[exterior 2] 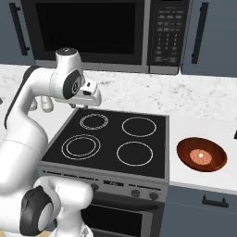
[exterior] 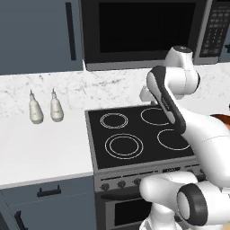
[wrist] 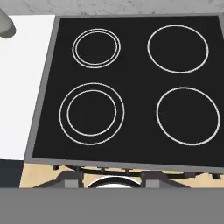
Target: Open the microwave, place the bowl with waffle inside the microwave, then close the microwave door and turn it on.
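The microwave hangs above the stove, and the microwave door is shut flat against it, with the keypad strip to its right. On the white counter right of the stove sits the reddish-brown bowl with the small waffle in its middle. One edge of the bowl peeks past my arm in the left base view. My gripper hovers over the middle of the stove's front part, pointing down, far left of the bowl and below the door. In the hand view my gripper has its tips apart, open and empty.
The black four-ring stove lies directly under the hand, knobs along its front edge. Two white bottles stand on the counter left of it. Dark blue cabinets flank the microwave.
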